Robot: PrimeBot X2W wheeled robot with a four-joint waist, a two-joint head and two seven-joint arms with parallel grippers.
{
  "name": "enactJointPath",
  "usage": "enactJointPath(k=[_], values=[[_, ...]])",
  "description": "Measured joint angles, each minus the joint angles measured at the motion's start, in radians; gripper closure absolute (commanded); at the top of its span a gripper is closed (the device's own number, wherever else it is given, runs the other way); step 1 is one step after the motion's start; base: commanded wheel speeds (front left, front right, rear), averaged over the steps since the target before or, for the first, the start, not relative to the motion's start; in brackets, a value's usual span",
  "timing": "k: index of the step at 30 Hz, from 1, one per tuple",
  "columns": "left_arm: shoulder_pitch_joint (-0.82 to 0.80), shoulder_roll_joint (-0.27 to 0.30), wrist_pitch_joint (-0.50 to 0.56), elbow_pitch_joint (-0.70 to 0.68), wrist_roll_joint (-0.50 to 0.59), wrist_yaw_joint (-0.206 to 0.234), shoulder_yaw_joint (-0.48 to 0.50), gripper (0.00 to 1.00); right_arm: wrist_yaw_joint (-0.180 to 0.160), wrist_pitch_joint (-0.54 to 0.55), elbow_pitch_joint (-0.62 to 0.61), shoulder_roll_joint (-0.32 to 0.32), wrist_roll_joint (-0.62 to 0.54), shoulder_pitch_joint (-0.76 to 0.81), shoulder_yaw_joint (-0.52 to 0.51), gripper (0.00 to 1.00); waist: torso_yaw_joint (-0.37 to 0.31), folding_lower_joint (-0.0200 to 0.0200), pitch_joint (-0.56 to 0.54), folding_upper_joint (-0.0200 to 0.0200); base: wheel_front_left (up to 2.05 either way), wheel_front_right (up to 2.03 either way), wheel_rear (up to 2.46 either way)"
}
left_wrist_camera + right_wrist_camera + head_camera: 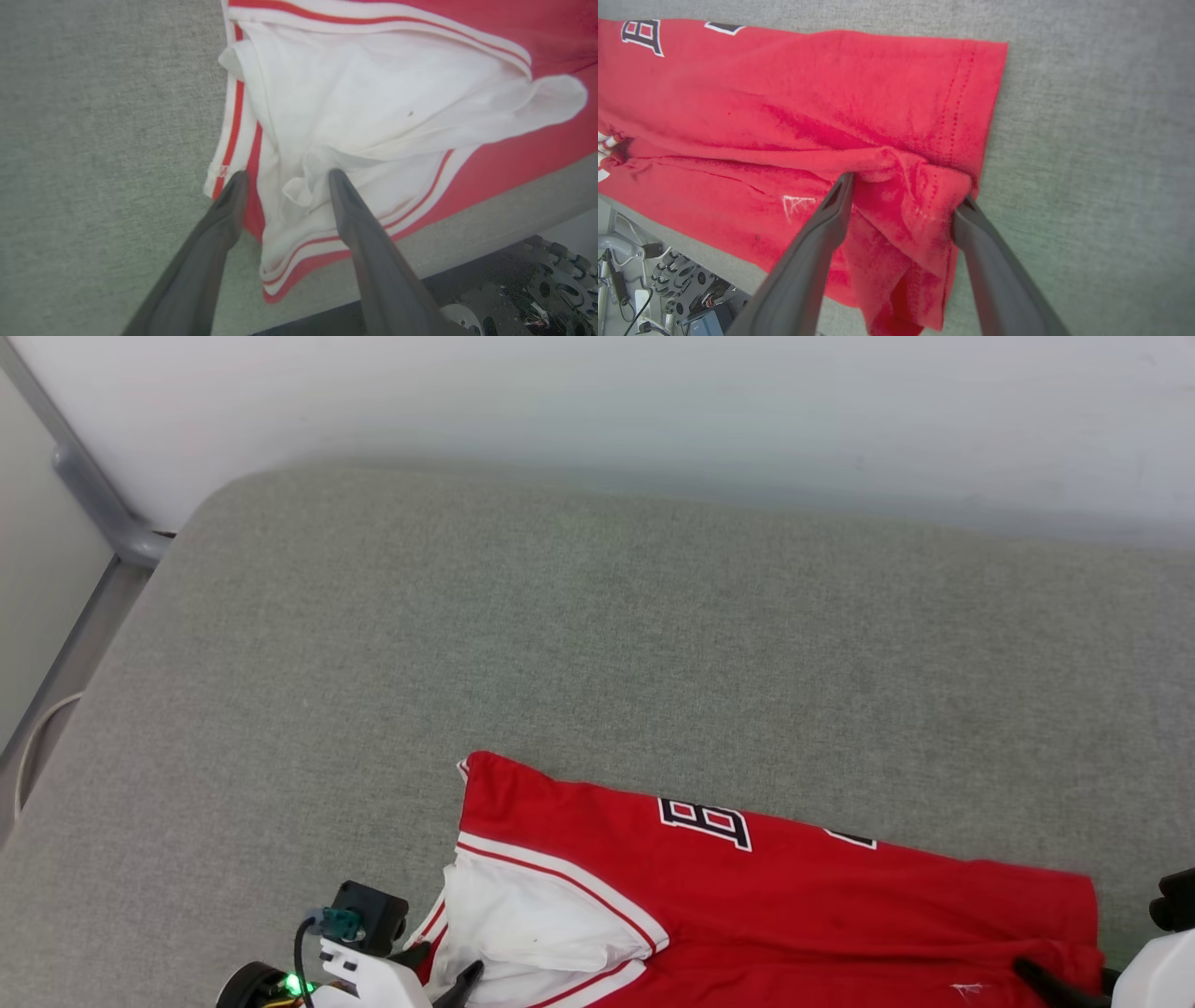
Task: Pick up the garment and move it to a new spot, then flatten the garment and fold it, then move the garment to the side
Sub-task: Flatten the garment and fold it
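Loosely folded, red jersey-style shirt [794, 896] with black lettering lying at near edge of grey fabric-covered table [560, 616], left jaws spread wide astride white sleeve [373, 93], right jaws spread around bunched red hem [920, 186], neither pinching.

L gripper [444, 964]: white moulded housing [373, 980] w/ a black boxy cam module [373, 901] on top, teal plug [341, 922], thin black cable [300, 959] and a lit green LED [293, 984] by a dark round part [245, 987]. R gripper [906, 189] has a white shell too, w/ a black bit above it. Both have two long, smooth, dark grey fingers [369, 261] tapering to narrow tips.
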Motion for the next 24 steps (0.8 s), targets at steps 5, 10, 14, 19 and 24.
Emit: enactJointPath(k=[5,10,14,19,24], values=[[0.015,-0.002,-0.062,-0.011,-0.001,0.038,0.033,0.00,-0.001,0.011,-0.013,-0.004,0.009,0.000,-0.007,0.00,-0.011,0.0000,-0.043,0.0000,0.00,0.00,0.00],[0.025,0.004,-0.163,-0.061,0.011,0.104,0.095,0.00,-0.001,0.086,-0.031,0.029,0.029,0.003,-0.058,0.00,-0.022,0.0000,-0.072,0.0000,0.00,0.00,0.00],[0.024,0.014,-0.246,-0.090,0.054,0.141,0.124,0.00,-0.001,0.150,-0.061,0.068,0.026,0.003,-0.121,0.00,-0.021,0.0000,-0.074,0.0000,0.00,0.00,0.00],[0.017,0.006,-0.377,-0.120,0.136,0.181,0.171,0.00,-0.001,0.236,-0.054,0.155,-0.045,-0.032,-0.238,0.00,-0.010,0.0000,-0.057,0.0000,0.00,0.00,0.00],[0.032,-0.027,-0.393,-0.121,0.187,0.190,0.209,0.00,-0.001,0.305,-0.028,0.225,-0.078,-0.054,-0.322,0.00,0.009,0.0000,-0.032,0.0000,0.00,0.00,0.00]])
